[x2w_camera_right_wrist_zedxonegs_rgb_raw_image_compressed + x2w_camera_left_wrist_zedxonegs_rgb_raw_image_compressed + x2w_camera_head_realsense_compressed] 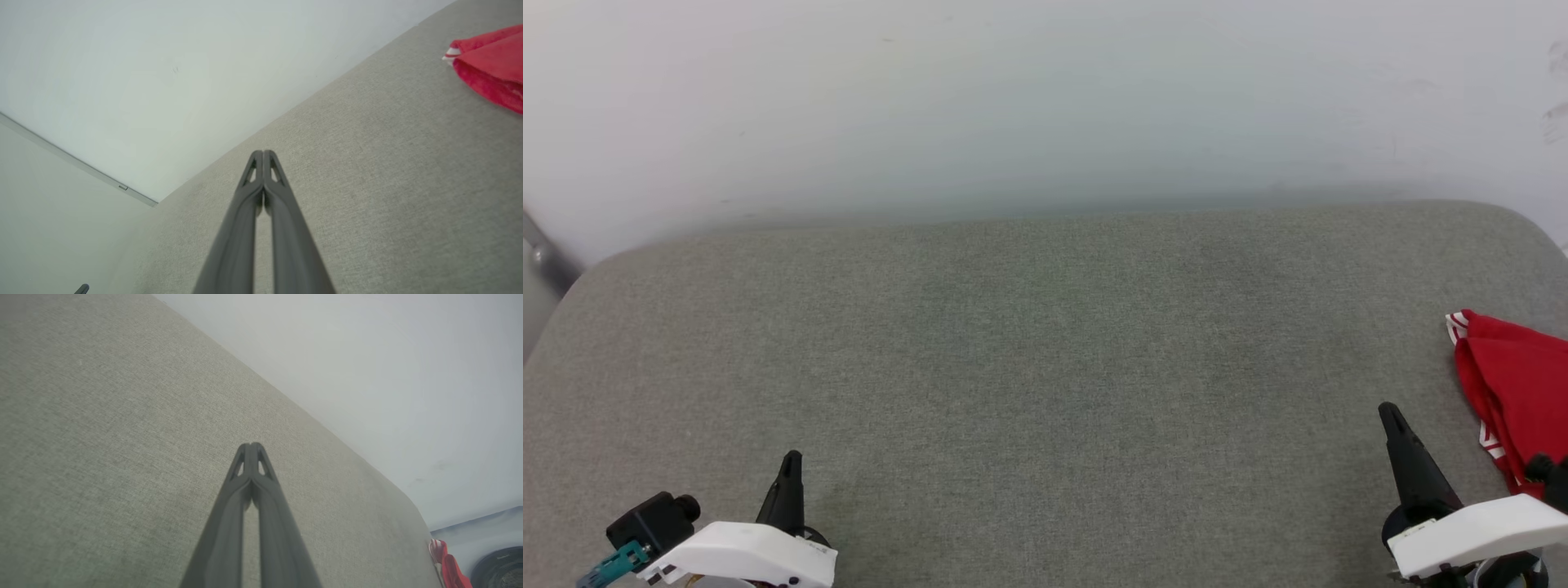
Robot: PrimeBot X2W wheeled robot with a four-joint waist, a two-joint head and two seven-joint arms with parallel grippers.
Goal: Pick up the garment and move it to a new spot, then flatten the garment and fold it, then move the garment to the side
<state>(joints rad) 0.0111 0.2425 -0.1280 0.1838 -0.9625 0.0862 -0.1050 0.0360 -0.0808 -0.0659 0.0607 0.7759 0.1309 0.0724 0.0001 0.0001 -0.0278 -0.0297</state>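
Observation:
The red garment (1515, 384) lies folded at the far right edge of the grey padded surface (1045, 359), with red-white striped trim at its upper corner. In the right wrist view the garment (490, 65) sits at the upper right, and in the left wrist view a sliver of the garment (447, 567) shows at the lower right. My right gripper (1390, 412) is shut and empty, just left of the garment and apart from it. My left gripper (791, 460) is shut and empty near the front left, its closed tips (251, 446) over bare fabric.
A pale wall (1045, 98) rises behind the padded surface. The surface has rounded back corners, and a grey metal bar (543, 257) shows past its left corner. A dark round object (500, 567) sits beyond the surface's far right end in the left wrist view.

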